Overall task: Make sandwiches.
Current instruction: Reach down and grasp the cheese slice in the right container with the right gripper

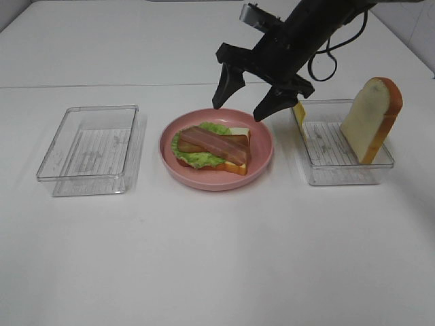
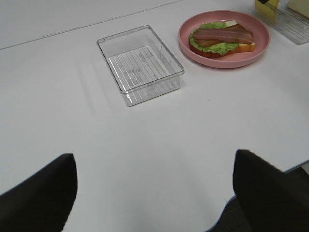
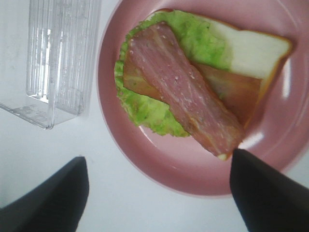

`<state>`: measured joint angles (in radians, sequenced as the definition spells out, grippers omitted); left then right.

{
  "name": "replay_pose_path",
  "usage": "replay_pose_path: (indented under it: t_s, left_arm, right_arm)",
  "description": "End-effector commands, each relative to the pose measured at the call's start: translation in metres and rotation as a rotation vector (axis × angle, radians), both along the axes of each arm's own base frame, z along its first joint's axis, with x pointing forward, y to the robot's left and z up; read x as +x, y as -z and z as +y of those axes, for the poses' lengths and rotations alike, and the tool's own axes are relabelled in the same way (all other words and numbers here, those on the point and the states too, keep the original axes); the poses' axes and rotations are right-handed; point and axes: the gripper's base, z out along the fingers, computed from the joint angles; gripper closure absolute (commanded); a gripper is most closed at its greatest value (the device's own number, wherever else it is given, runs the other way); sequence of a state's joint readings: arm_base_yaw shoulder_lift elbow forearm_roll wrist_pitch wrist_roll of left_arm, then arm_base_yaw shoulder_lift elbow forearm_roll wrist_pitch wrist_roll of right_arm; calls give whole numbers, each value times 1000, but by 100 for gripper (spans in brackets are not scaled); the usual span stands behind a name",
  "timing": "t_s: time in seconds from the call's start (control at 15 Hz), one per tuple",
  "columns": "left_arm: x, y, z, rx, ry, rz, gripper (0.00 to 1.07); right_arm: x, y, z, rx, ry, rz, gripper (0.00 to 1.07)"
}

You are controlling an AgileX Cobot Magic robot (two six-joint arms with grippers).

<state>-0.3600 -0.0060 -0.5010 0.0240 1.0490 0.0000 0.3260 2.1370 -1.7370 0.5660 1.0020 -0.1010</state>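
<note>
Bright, even light fell from above. The white table (image 1: 217, 272) looked washed out. Only soft, faint shadows lay by the clear tray (image 1: 95, 149). The pink plate (image 3: 193, 181) had small shiny spots. Close pictures looked a little fuzzy.

A white table (image 1: 204, 272), evenly lit, fills the view, a faint seam (image 1: 102, 85) crossing its far side.
</note>
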Motion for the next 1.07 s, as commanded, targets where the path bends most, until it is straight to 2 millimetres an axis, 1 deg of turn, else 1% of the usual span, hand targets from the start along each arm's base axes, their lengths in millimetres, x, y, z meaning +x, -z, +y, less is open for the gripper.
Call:
replay_pose_path:
  t_s: [0.07, 0.2, 0.27, 0.33, 0.4, 0.53, 0.73, 0.8, 0.93, 1.0, 1.07]
  left_arm:
    - [-3, 0, 1, -10, 3, -28, 24]
    - [-3, 0, 1, -10, 3, -28, 24]
    - [-3, 0, 1, -10, 3, -28, 24]
    - [-3, 0, 1, -10, 3, -28, 24]
    - [-3, 0, 1, -10, 3, -28, 24]
    - [-3, 0, 1, -10, 3, -28, 24]
    - [-3, 0, 1, -10, 3, -28, 24]
    - [-3, 0, 1, -10, 3, -28, 24]
    - [-3, 0, 1, -10, 3, -28, 24]
    - [-3, 0, 1, -10, 3, -28, 24]
    - [-3, 0, 1, -10, 3, -28, 24]
  right_arm:
    - [-2, -23, -10, -127, -18, -3, 32]
    - [4, -47, -23, -279, -13, -50, 32]
    - [7, -54, -27, -328, 3, -74, 32]
    - [8, -57, -29, -351, 12, -91, 32]
    - [11, -61, -32, -385, 35, -118, 36]
    - [15, -60, -31, -376, 43, -146, 41]
    - [26, -48, -31, -398, 52, -194, 47]
    - [30, -40, -30, -403, 52, -200, 49]
    - [39, -19, -28, -410, 39, -201, 51]
    - [45, -1, -29, -443, 39, -201, 51]
    - [46, 3, -29, -449, 42, -197, 51]
